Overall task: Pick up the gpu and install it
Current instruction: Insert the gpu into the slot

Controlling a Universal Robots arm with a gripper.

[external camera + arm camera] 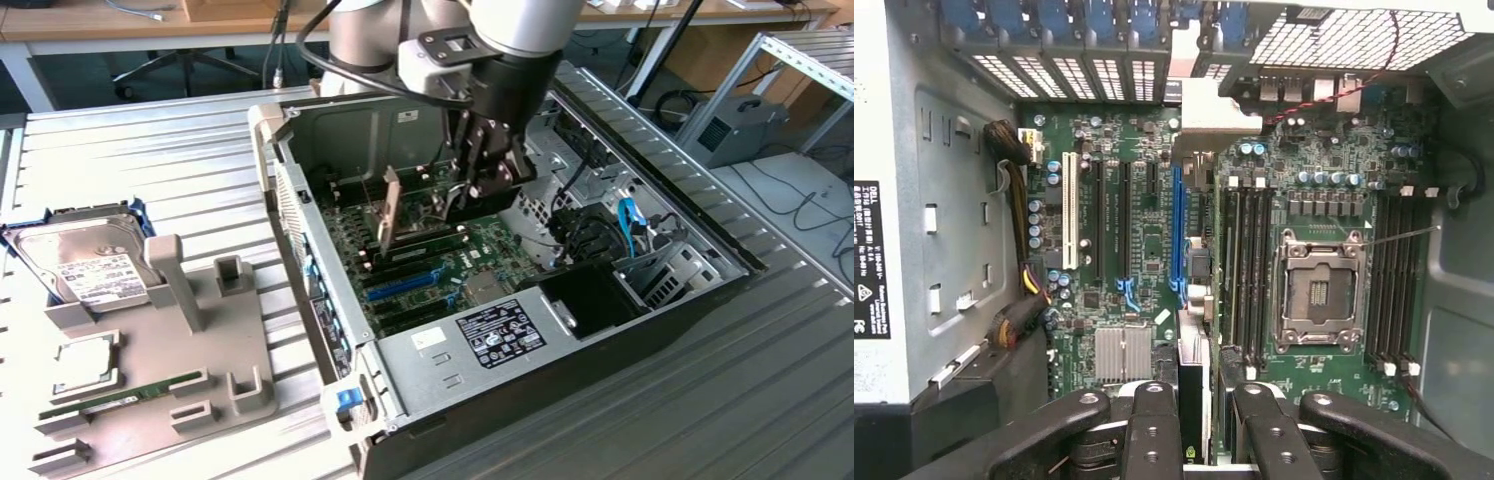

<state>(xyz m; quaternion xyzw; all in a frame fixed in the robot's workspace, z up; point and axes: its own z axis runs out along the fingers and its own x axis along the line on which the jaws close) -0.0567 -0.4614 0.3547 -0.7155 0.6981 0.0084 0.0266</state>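
The gpu [391, 212] stands on edge inside the open computer case [300, 230], its pale bracket strip toward the case's rear wall. My gripper [478, 188] reaches down into the case and is shut on the card's top edge. In the wrist view the gpu [1192, 385] runs edge-on between my two black fingers [1154, 430], right beside the blue expansion slot [1176, 225] on the green motherboard [1139, 250]. Whether the card sits in a slot or hovers just over it, I cannot tell.
A silver hard drive [83, 262], a processor chip [87, 365] and a green memory stick [127, 395] rest on the grey fixture [200, 350] at the exterior view's left. Inside the case are the power supply [497, 335], cables [627, 225], the processor socket [1319, 290] and memory slots [1249, 270].
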